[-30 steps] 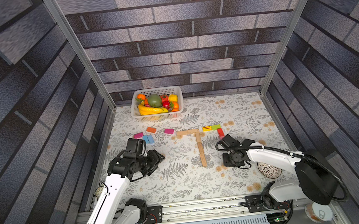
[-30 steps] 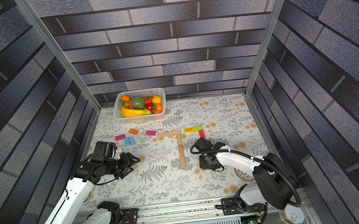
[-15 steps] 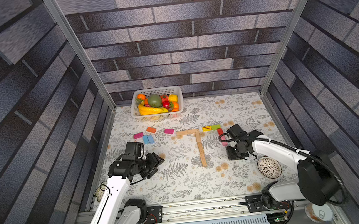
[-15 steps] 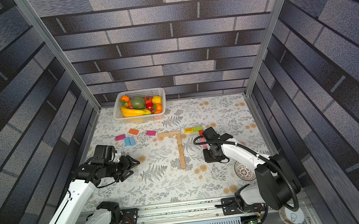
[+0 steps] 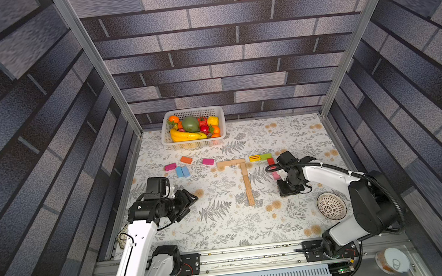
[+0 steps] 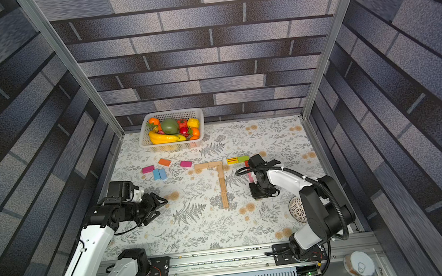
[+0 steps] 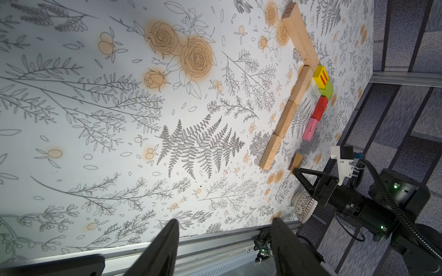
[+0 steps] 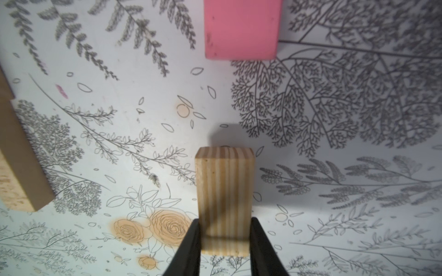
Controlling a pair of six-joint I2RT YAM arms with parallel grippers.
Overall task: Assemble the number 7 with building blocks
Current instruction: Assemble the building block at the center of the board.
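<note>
Tan building blocks lie as a number 7, with its bar (image 5: pixel 226 163) and stem (image 5: pixel 246 183) at mid-table. Right of it run a yellow block (image 5: pixel 254 157), a green block (image 5: pixel 266 156), a red block (image 5: pixel 270 161) and a pink block (image 5: pixel 276 175). My right gripper (image 5: pixel 280 184) (image 8: pixel 224 239) is shut on a tan block (image 8: pixel 224 198), just short of the pink block (image 8: pixel 241 28). My left gripper (image 5: pixel 192 197) (image 7: pixel 224 221) hangs open and empty at the front left. Two magenta blocks (image 5: pixel 170 166) (image 5: pixel 208 161), an orange block (image 5: pixel 186 160) and two blue blocks (image 5: pixel 182 171) lie loose at the back left.
A white basket (image 5: pixel 190 110) of toy fruit stands against the back wall. A white perforated bowl (image 5: pixel 331 206) lies tipped at the front right, beside the right arm. Brick-pattern walls close in both sides.
My right arm has reached farther back toward the pink block, still holding the tan block. The left gripper has drifted slightly toward the front left.
</note>
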